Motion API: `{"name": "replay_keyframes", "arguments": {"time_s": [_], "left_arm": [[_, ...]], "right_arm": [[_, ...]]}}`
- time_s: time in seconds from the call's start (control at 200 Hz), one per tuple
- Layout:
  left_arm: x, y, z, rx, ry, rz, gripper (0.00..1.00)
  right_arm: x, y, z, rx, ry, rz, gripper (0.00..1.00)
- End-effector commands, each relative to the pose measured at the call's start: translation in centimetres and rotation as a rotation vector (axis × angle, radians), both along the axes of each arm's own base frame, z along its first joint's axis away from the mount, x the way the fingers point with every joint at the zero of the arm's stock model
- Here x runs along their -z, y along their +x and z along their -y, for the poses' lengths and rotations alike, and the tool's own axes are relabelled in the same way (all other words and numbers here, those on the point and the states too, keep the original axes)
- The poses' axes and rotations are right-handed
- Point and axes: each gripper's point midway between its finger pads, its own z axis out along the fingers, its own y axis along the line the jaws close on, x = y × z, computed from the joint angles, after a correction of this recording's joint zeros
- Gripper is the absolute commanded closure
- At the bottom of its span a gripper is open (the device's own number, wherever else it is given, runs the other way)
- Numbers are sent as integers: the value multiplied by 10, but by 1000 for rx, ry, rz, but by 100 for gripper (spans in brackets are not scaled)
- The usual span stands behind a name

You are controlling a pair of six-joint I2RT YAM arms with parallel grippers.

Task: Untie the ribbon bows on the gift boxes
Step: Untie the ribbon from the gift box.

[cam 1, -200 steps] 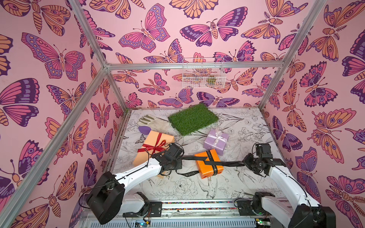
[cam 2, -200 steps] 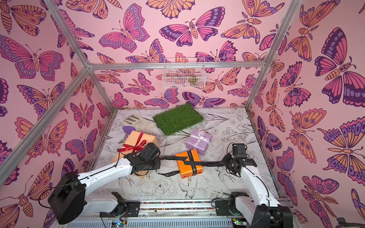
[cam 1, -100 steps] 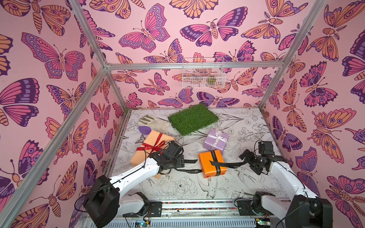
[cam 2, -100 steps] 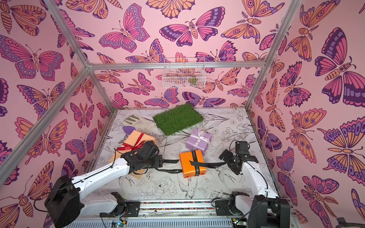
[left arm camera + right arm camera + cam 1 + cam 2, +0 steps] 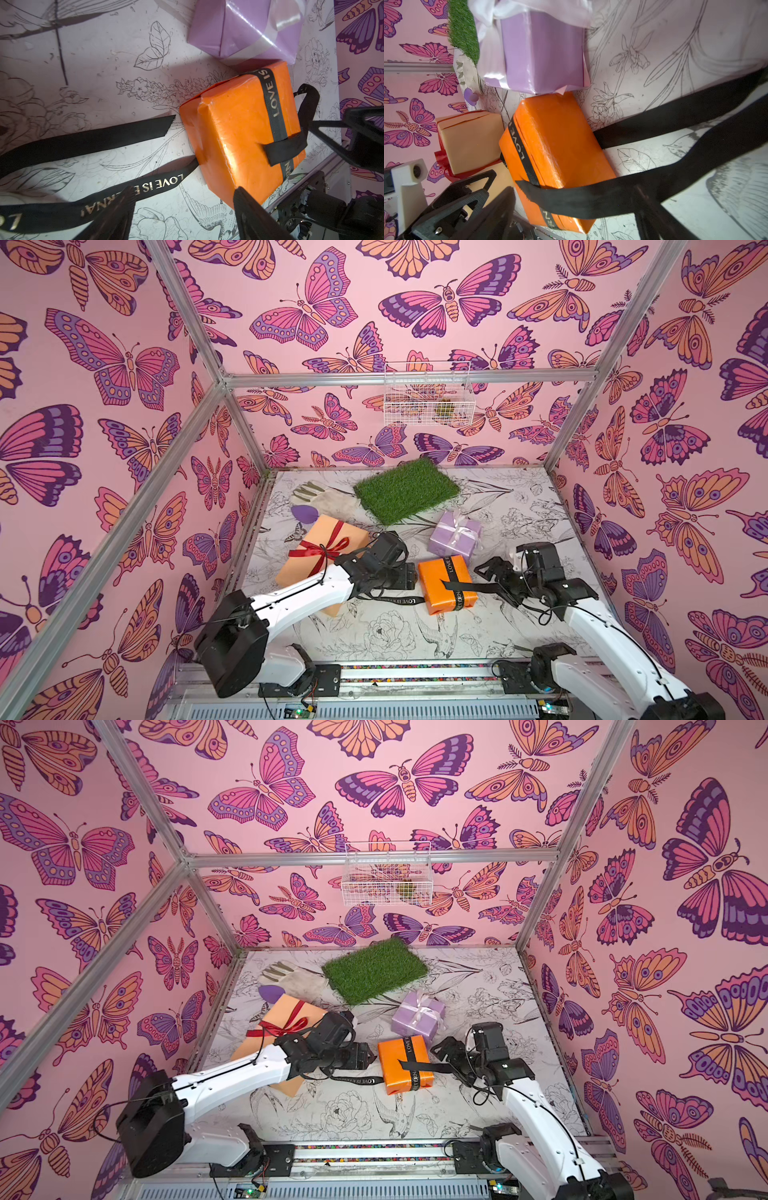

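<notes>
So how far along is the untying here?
Done: the black ribbon on the orange box is untied, tails loose. In hand: nothing; left gripper and right gripper open beside it. Remaining: red bow on peach box, pale bow on lilac box, both tied.

The orange box point(image 5: 239, 135) is wrapped in glossy, creased paper and bound by a black ribbon point(image 5: 83, 141) of matt woven cloth with metallic lettering. Smooth, faintly shiny paper is seen on the lilac box point(image 5: 542, 52), glossy satin on its pale ribbon point(image 5: 286, 20), matt paper on the peach box point(image 5: 471, 143).
</notes>
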Motion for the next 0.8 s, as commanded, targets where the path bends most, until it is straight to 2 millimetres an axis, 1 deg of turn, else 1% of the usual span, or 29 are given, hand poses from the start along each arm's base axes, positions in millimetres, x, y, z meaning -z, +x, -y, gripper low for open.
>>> {"name": "replay_keyframes", "arguments": {"time_s": [0.0, 0.075, 0.125, 0.215, 0.25, 0.31, 0.335, 0.411, 0.496, 0.611, 0.651, 0.691, 0.726, 0.796], "left_arm": [[-10, 10, 23, 20, -76, 26, 23], [-7, 15, 30, 22, -77, 32, 23], [-4, 19, 32, 22, -75, 35, 23], [1, 23, 37, 24, -73, 34, 23], [4, 23, 39, 30, -71, 30, 23], [8, 24, 40, 34, -64, 22, 23], [9, 24, 41, 38, -62, 22, 23], [13, 26, 42, 36, -50, 21, 23], [13, 29, 42, 36, -47, 27, 23], [13, 30, 43, 41, -45, 33, 23], [13, 30, 44, 44, -43, 34, 23], [13, 30, 44, 49, -44, 36, 23], [13, 30, 44, 51, -42, 38, 23], [14, 31, 44, 49, -37, 37, 23]], "right_arm": [[0, 1, -13, 29, 79, -25, 13], [2, 1, -14, 23, 61, -27, 14], [4, 2, -16, 23, 67, -31, 19], [12, 5, -18, 33, 83, -43, 35], [15, 7, -19, 40, 93, -39, 43], [25, 5, -15, 56, 77, -59, 56], [29, 3, -14, 59, 67, -64, 59], [46, -5, -3, 87, 8, -97, 59], [67, -17, 16, 136, -85, -136, 58], [83, -30, 35, 179, -175, -164, 55], [83, -31, 38, 192, -182, -158, 52], [77, -27, 38, 191, -177, -125, 50], [68, -22, 38, 187, -172, -87, 51], [46, -11, 34, 175, -153, -16, 54]]}}
